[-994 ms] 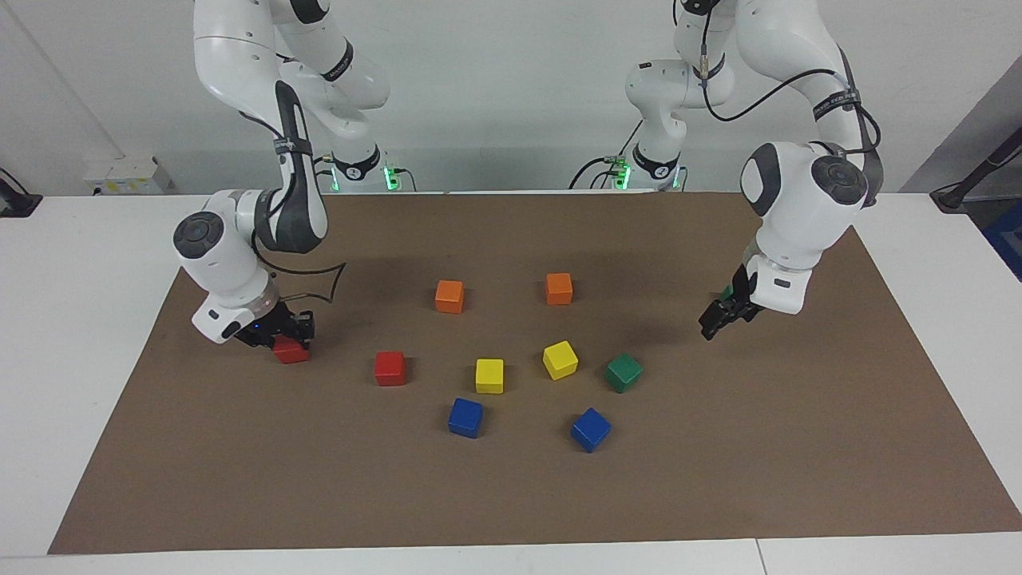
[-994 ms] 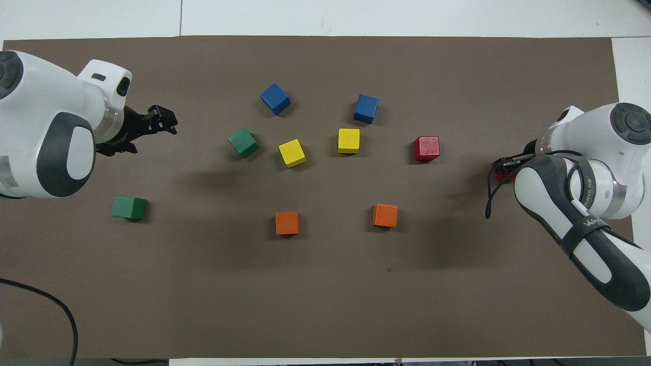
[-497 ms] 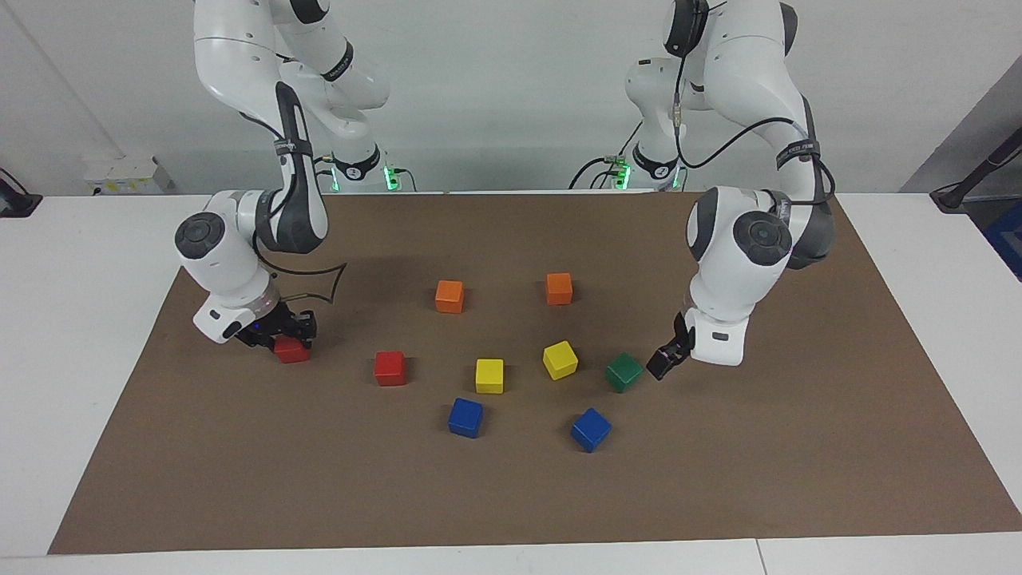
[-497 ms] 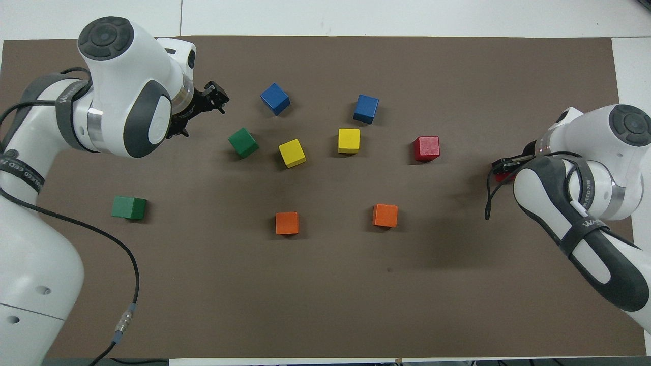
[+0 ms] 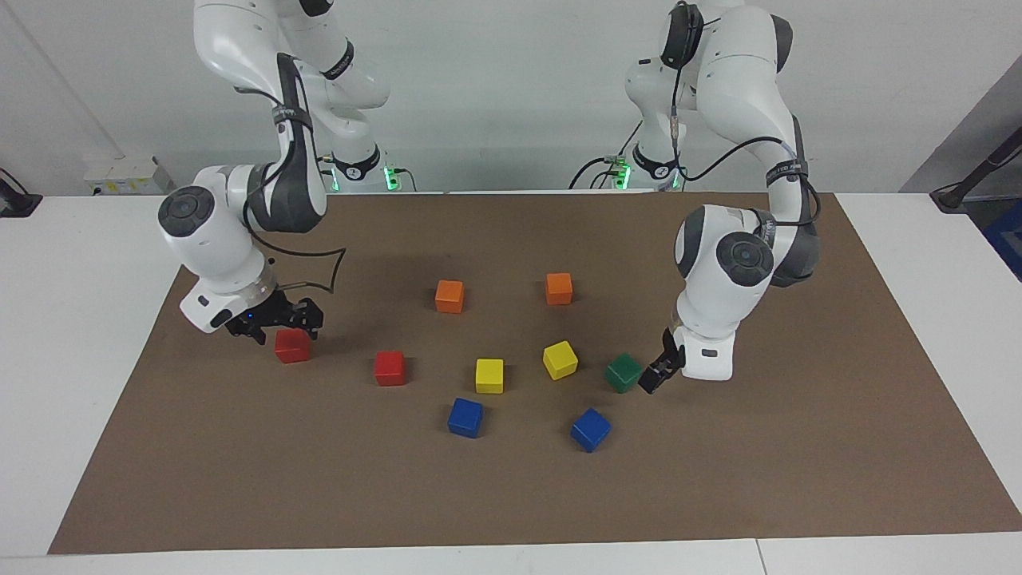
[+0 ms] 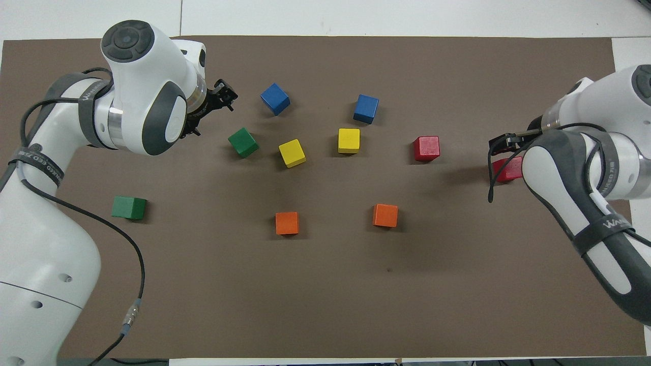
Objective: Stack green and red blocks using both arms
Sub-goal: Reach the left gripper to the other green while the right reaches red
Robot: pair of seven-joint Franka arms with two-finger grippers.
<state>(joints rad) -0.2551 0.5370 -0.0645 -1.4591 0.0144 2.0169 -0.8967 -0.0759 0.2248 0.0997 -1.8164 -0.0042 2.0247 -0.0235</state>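
Hovering left claw [image 5: 656,375] spread, empty | green block [image 5: 623,372] skewed | right claw [image 5: 275,319] spread, empty

Robotics lab, two white robot arms [image 5: 239,239] bolted at a white table [image 5: 80,319], brown mat [image 5: 511,495] with coloured test cubes [image 5: 489,375], bare white wall, trailing cables [image 6: 137,264], green status lights.

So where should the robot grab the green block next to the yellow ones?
Probably from straight above, with the jaws on two opposite flat sides of the green block. It sits turned at an angle on the mat, so the left gripper beside it would need to twist to match. The nearest yellow block stands apart.
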